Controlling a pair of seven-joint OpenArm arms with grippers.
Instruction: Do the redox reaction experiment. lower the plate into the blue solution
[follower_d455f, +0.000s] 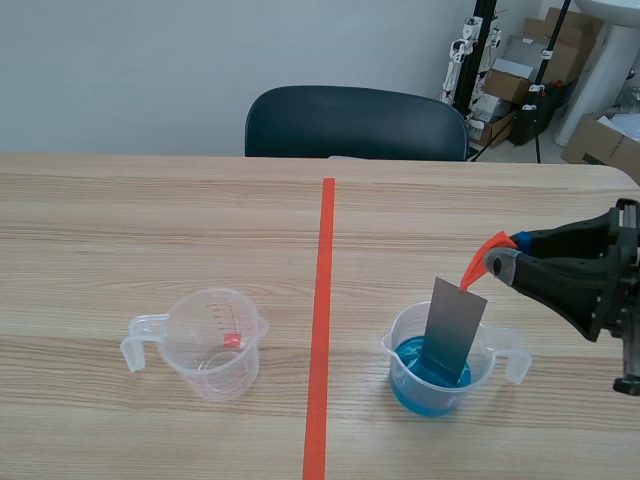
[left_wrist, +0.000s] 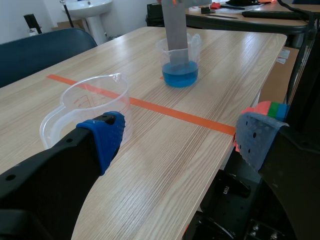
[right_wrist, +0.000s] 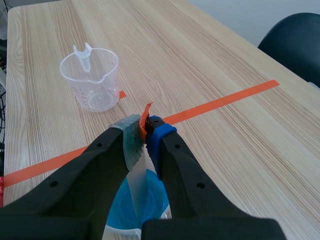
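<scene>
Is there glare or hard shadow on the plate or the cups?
Scene view: plate evenly grey, no glare; soft shadow under the blue cup. Left wrist view: small highlights on the rim of the empty cup. Right wrist view: right gripper covers most of the plate.

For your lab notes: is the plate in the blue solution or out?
In: the lower end of the plate stands in the blue solution.

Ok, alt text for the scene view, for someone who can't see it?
The right gripper, coming in from the right, holds a grey plate by its top, the lower end dipped in blue solution in a clear beaker right of the orange tape line. An empty clear cup stands left of the line.
</scene>
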